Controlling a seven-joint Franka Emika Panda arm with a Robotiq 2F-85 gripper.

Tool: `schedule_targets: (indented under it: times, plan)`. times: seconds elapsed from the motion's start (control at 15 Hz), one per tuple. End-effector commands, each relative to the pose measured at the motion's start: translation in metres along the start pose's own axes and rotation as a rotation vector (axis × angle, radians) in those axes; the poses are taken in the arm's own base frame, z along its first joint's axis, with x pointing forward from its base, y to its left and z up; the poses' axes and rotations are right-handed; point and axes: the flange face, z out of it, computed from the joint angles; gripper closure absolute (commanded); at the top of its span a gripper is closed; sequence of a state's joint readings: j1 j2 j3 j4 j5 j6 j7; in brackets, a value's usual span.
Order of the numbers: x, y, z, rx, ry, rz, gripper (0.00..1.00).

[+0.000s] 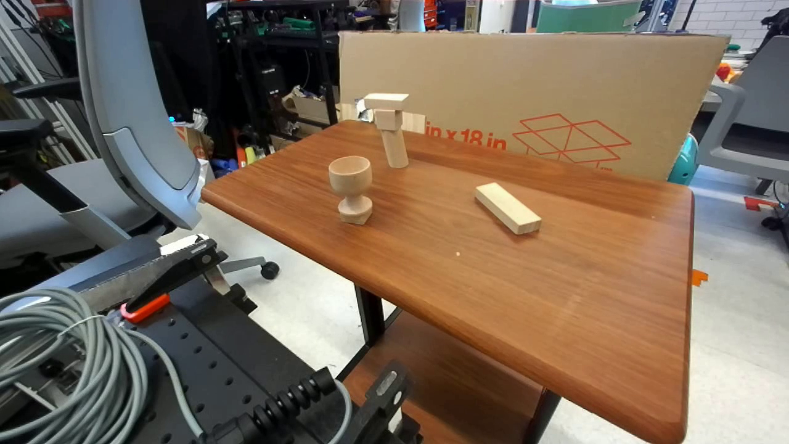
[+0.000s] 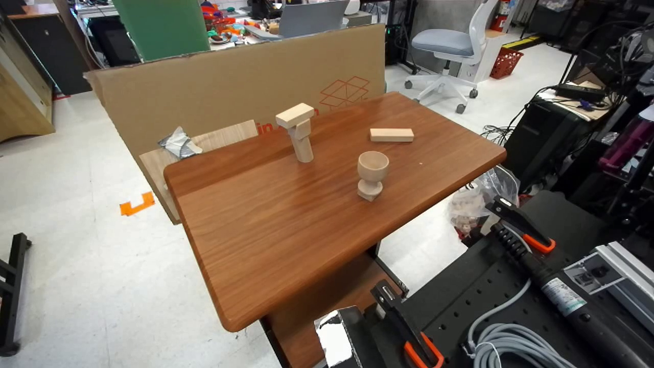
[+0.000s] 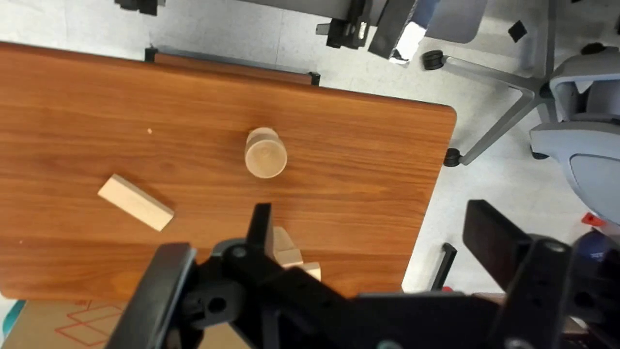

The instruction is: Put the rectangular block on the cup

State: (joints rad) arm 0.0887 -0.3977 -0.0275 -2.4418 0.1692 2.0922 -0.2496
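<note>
The rectangular block (image 1: 508, 208), a pale flat wooden bar, lies flat on the brown table; it also shows in an exterior view (image 2: 391, 135) and in the wrist view (image 3: 136, 202). The cup (image 1: 350, 176), a light-brown wooden goblet, stands upright and apart from the block; it also shows in an exterior view (image 2: 372, 166) and from above in the wrist view (image 3: 266, 157), where its bowl looks empty. My gripper (image 3: 371, 206) is wide open with nothing between its fingers, above the table; block and cup lie outside its fingers. The gripper is out of both exterior views.
An upright T-shaped wooden piece (image 1: 392, 129) stands behind the cup, partly hidden by a finger in the wrist view (image 3: 288, 254). A large cardboard sheet (image 1: 493, 80) stands along the table's (image 1: 579, 296) far edge. A grey chair (image 1: 142, 123) is beside the table.
</note>
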Motion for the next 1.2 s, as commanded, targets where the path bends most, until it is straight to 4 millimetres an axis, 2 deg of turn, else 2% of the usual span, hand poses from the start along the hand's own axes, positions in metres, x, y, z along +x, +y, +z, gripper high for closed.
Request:
schedule_targets:
  times: [0.0,0.47,0.93,1.13]
  plan:
    - [0.030,0.045,-0.003,-0.042,0.063,-0.147,0.00]
    - [0.081,0.114,0.010,-0.093,0.118,-0.263,0.00]
    - [0.123,0.177,0.044,-0.154,0.000,-0.398,0.00]
    - [0.132,0.197,0.063,-0.200,-0.067,-0.455,0.00]
